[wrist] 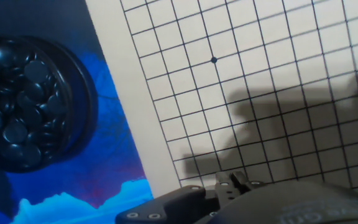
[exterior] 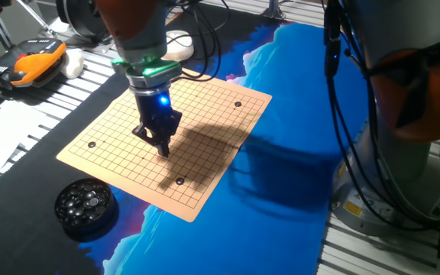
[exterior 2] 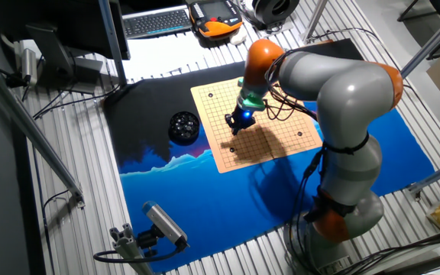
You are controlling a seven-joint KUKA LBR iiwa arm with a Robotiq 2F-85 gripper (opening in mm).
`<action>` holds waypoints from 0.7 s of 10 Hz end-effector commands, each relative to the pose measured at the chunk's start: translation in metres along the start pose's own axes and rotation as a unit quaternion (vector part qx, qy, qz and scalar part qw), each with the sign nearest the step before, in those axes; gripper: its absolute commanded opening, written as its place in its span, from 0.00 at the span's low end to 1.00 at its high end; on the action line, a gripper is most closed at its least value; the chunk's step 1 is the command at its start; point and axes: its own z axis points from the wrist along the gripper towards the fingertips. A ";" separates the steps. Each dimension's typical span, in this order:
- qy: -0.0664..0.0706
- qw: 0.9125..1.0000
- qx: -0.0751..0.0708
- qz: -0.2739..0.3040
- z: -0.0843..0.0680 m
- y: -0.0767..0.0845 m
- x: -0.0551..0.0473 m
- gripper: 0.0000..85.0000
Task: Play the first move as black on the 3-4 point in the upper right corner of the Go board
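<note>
The wooden Go board point(exterior: 212, 114) lies on the blue and black mat; it also shows in the other fixed view point(exterior 2: 281, 137) and in the hand view point(wrist: 278, 74). Three black stones lie on the board; small star-point dots show, such as one dot point(wrist: 214, 60). A round black bowl point(exterior: 86, 205) of black stones stands off the board's near-left corner, and also shows in the other fixed view point(exterior 2: 183, 126) and the hand view point(wrist: 17, 106). My gripper point(exterior: 163, 150) hangs just above the board's left-middle part, fingers pinched to a point. I see no stone between them.
An orange and black handheld device point(exterior: 25, 65) and a white object point(exterior: 176, 47) lie beyond the board's far side. The robot's grey base and cables point(exterior: 403, 114) stand at the right. A keyboard point(exterior 2: 155, 21) sits at the back.
</note>
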 end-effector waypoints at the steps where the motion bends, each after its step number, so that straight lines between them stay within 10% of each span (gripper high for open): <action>1: 0.001 1.000 0.001 -0.003 0.000 0.000 0.000 0.00; 7: -0.007 1.000 0.003 0.005 0.003 -0.001 0.009 0.00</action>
